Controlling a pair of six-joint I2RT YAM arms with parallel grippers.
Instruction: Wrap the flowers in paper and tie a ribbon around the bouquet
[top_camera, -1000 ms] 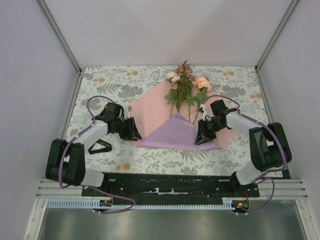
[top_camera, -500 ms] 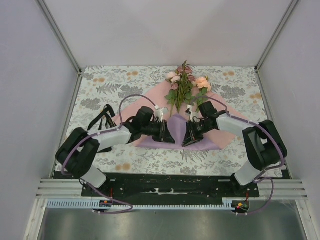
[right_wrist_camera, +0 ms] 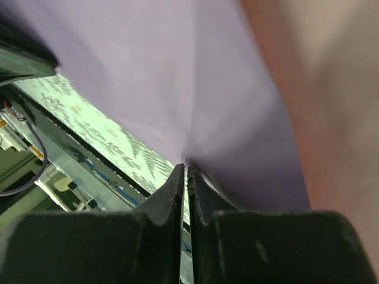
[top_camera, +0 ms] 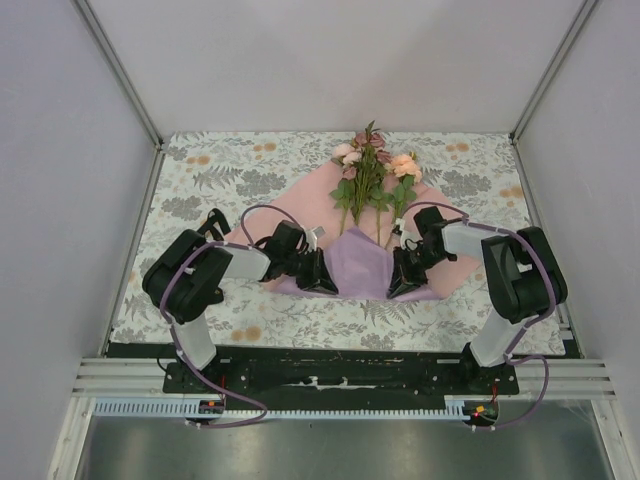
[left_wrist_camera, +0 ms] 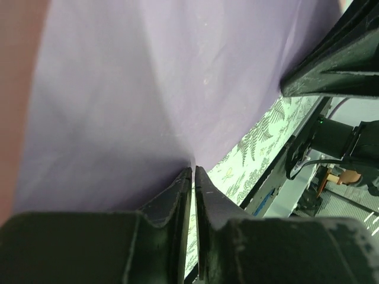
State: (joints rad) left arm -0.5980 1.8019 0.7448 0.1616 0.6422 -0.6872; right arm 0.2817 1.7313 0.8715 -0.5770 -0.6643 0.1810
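The paper (top_camera: 300,205) lies pink side up on the tablecloth, its near part folded over as a lilac flap (top_camera: 362,265). The flowers (top_camera: 370,165) rest on the far part of the sheet, blooms pointing away and stems running down under the flap. My left gripper (top_camera: 322,280) is shut on the flap's near edge, left of its middle; the left wrist view shows lilac paper (left_wrist_camera: 148,89) running into its tips (left_wrist_camera: 193,169). My right gripper (top_camera: 400,283) is shut on the same edge, right of the middle, with lilac paper (right_wrist_camera: 195,71) meeting its tips (right_wrist_camera: 185,167). A black loop of the ribbon (top_camera: 214,222) shows behind the left arm.
A floral-print tablecloth (top_camera: 200,170) covers the table inside white walls. Metal posts (top_camera: 125,75) stand at the back corners. The black base rail (top_camera: 330,365) runs along the near edge. Purple cables (top_camera: 260,212) loop over both arms.
The left gripper swung in from the flap's left corner to its middle and the right one moved in a little, then they drew slightly apart. Their jaws closed on the lilac flap, which is still about as wide and mostly smooth between them.
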